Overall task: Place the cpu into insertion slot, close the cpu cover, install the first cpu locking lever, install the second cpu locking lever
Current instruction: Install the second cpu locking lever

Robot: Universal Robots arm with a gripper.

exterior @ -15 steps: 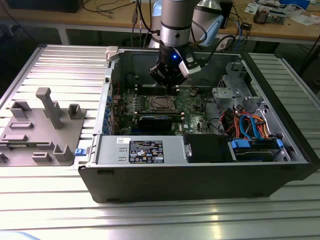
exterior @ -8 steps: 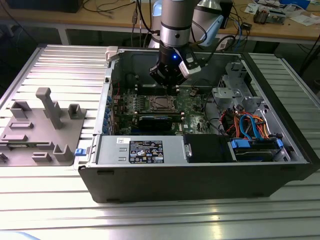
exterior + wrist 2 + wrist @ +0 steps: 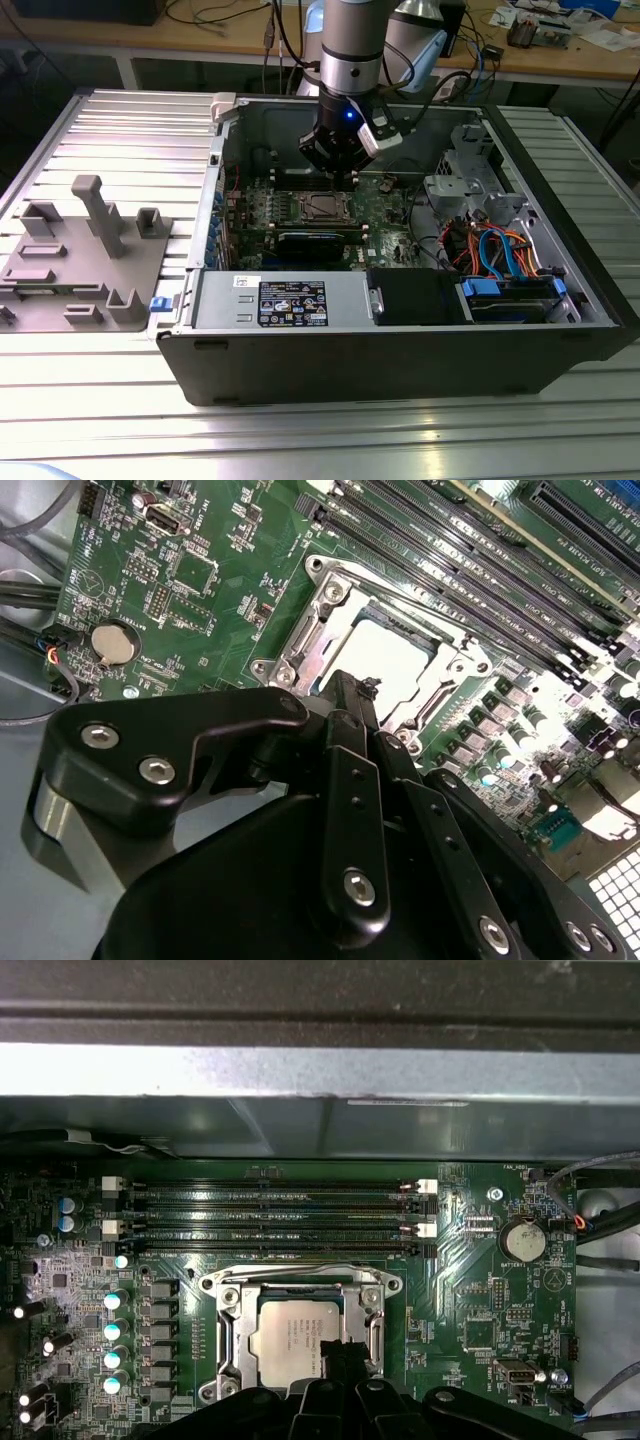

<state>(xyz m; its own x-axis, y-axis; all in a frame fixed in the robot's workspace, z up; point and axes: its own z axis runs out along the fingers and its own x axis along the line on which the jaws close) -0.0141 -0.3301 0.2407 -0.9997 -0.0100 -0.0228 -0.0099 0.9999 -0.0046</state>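
Note:
The cpu, a small square chip with a silvery-grey top, lies flat in the insertion slot on the green motherboard. The cpu cover, a silvery frame with a square cut-out, lies down around the chip. In the second wrist view the cpu shows through the cover just beyond my gripper, whose black fingers are pressed together with nothing between them. In the exterior view the gripper hangs just above the far edge of the slot. I cannot make out how the locking levers stand.
Long memory slots run beside the socket towards the case wall. A coin battery and loose cables lie to one side. In the exterior view, drive bays with blue and orange cables sit at the right; a grey fixture stands outside the case at the left.

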